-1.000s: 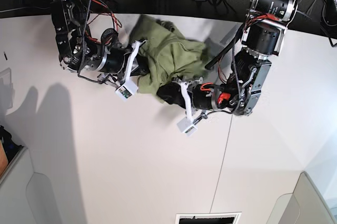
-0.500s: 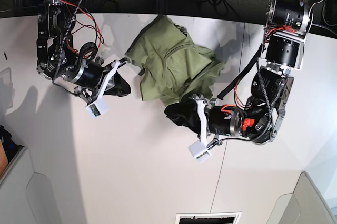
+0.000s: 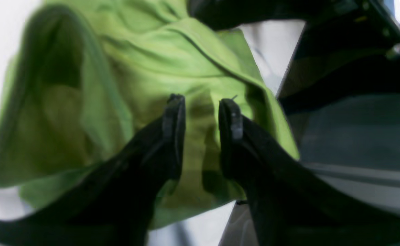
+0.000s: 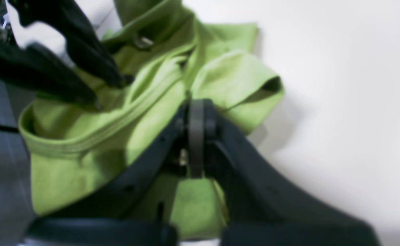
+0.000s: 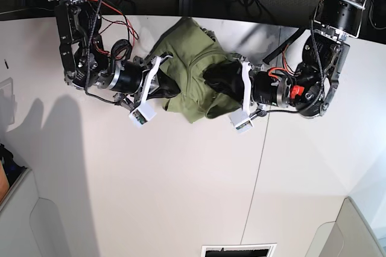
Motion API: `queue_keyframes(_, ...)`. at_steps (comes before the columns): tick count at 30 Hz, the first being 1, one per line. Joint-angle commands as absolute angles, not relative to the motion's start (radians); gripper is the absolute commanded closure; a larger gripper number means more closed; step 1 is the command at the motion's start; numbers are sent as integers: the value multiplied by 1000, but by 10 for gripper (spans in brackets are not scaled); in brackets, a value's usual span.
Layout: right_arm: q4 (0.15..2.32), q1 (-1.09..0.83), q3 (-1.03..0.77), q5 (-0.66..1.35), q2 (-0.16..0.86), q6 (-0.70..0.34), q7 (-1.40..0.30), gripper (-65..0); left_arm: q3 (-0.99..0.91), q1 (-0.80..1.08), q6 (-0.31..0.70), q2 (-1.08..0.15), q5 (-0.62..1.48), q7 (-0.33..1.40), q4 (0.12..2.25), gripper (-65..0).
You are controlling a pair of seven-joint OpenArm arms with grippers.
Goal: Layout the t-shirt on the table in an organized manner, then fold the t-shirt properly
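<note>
Left end effector point(image 3: 201, 112) spread over the t-shirt point(image 5: 196, 67) | right end effector point(image 4: 196, 136) pressed together, apparently pinching cloth | I judge both seek edges to spread it on the bench point(image 5: 181, 196).

Both wrist views soft and blurred, olive-green crumpled cloth t-shirt point(image 3: 145, 68) cut off at left and top edges there, fingertips of black right gripper point(image 5: 171, 90) and black left gripper point(image 5: 212, 79) lost against cloth in base view.
</note>
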State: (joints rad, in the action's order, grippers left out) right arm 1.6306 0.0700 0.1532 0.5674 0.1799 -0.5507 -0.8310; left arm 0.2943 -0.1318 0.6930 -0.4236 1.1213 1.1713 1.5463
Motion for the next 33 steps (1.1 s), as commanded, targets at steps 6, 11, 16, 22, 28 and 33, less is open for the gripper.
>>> queue_keyframes(6,1649,87,159,537,180,-564,-828,0,287,-133,698,-432,966,988,1482,-175)
queue_keyframes(11,1649,60,159,539,179,-564,-845,0,287,-136,698,-421,939,941,1393,-175)
queue_keyframes(16,1649,7,159,542,179,-564,-838,0,287,-192,698,-353,893,923,1318,-176)
queue_keyframes(22,1650,-60,159,588,176,-564,-819,0,288,-258,698,-262,864,923,1287,-176)
queue_keyframes(28,1652,-75,158,576,121,-565,-818,0,287,-290,698,-238,834,923,1287,-176)
queue_keyframes(33,1698,-76,87,554,121,-565,-820,0,287,-336,698,-276,934,977,1302,-176)
